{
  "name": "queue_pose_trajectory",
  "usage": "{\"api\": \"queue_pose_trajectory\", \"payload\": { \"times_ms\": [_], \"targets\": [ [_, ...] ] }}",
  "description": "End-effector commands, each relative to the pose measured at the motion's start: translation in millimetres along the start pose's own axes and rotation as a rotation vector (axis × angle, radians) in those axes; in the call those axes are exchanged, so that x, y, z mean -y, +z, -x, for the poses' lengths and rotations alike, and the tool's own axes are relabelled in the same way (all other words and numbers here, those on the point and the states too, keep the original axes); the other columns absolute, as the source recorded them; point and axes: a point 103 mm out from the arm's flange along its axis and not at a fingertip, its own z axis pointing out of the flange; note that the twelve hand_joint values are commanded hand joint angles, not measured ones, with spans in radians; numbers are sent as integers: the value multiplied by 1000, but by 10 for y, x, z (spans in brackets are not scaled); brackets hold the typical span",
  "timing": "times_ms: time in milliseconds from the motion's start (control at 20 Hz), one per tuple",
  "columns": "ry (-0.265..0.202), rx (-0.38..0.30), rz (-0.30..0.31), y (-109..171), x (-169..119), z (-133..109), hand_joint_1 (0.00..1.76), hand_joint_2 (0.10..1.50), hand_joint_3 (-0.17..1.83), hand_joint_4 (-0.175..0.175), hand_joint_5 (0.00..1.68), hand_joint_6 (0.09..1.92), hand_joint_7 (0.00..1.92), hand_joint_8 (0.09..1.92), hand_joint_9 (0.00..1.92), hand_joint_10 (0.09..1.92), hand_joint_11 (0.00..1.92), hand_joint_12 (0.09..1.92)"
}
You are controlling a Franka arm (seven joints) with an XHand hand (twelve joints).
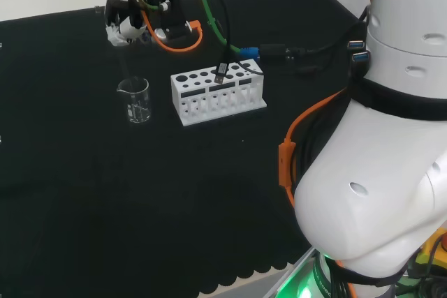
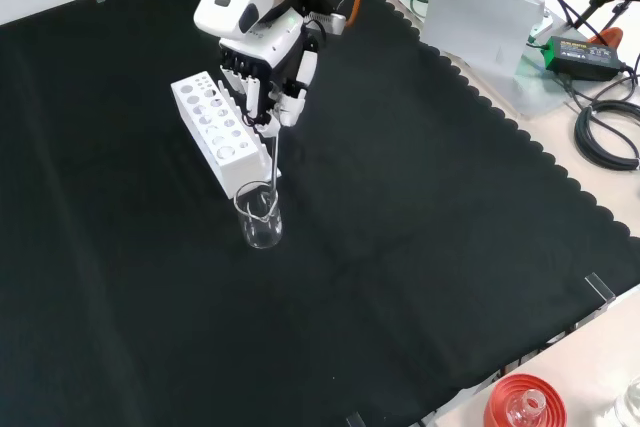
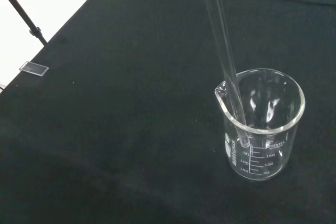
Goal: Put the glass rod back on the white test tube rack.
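Clear glass is what I have between my fingers: a long thin glass rod (image 3: pixel 224 61), pinched near its upper end by my black and white hand (image 2: pixel 268 72). My fingers (image 2: pixel 281 110) are curled in round the rod's top, and it hangs down from them almost upright, a little tilted. Its lower end sits inside the small clear glass beaker with printed measuring marks (image 3: pixel 261 124), below the rim and leaning against the wall beside the pouring lip. Whether the tip reaches the beaker's bottom I cannot tell.

I take the beaker (image 2: pixel 260 218) as my landmark. In the front view my hand hovers above it and a little farther off. The white plastic test tube rack with round holes in its top (image 2: pixel 221 130) stands just beside the beaker in that view, higher and to the left, close to it, though I cannot tell if they touch. In the head view the rack (image 1: pixel 217 94) stands to the right of the beaker (image 1: pixel 135 100) with a gap of black cloth (image 1: pixel 119 193) between them, and my hand (image 1: pixel 155 8) is above and beyond the beaker. The rod is in the beaker, not in the rack
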Motion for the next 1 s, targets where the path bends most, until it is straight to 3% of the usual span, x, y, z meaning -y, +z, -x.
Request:
{"api": "queue_pose_trajectory", "payload": {
  "times_ms": [50, 600, 1000],
  "targets": [
    [-1, 2, 0, -18, 16, -21, 1196, 1121, -175, -175, 1150, 761, 1649, 379, 1776, 252, 1596, 790],
    [20, -1, 10, -59, 70, 114, 1196, 1121, -175, -175, 1151, 758, 1650, 377, 1776, 252, 1596, 790],
    [31, 1, 52, -373, 138, 168, 1196, 1121, -175, -175, 1152, 757, 1650, 376, 1777, 252, 1596, 790]
  ]
}}
